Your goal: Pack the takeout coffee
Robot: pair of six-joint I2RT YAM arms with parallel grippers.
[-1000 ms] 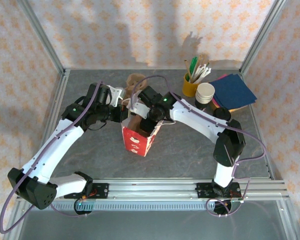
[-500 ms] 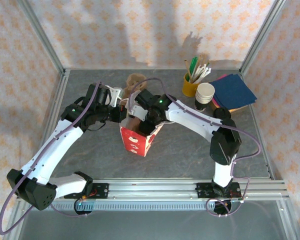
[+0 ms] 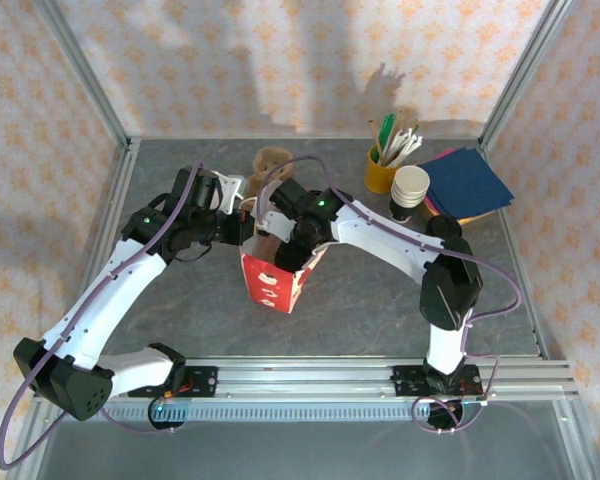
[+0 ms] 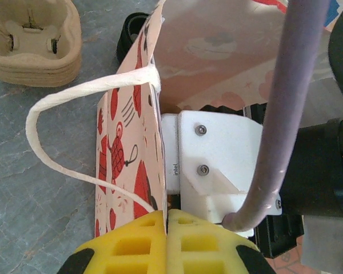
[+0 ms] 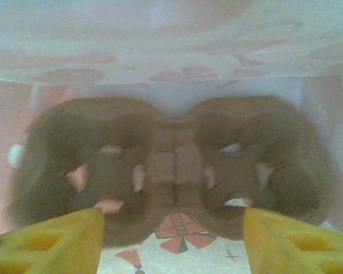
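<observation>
A stack of white paper cups, dark only at the bottom, stands at the back right by the napkins. A red-and-white paper bag (image 3: 275, 285) stands mid-table. My left gripper (image 3: 242, 222) is shut on the bag's upper wall (image 4: 126, 142), and its yellow pads (image 4: 143, 240) pinch the paper edge. My right gripper (image 3: 280, 250) reaches down into the bag. In the right wrist view its jaws (image 5: 174, 245) stand open above a brown pulp cup carrier (image 5: 174, 171) lying on the bag's floor. A round black thing (image 4: 132, 35) shows partly behind the bag.
A stack of pulp carriers (image 3: 270, 160) lies behind the bag, also visible from the left wrist (image 4: 34, 40). A yellow cup of stirrers (image 3: 385, 165) and dark blue napkins (image 3: 467, 183) sit at the back right. The bag's white rope handle (image 4: 63, 108) loops out to the left.
My right arm has shifted slightly left and down into the bag, and the bag's top moved a little with it. The left arm has held still.
</observation>
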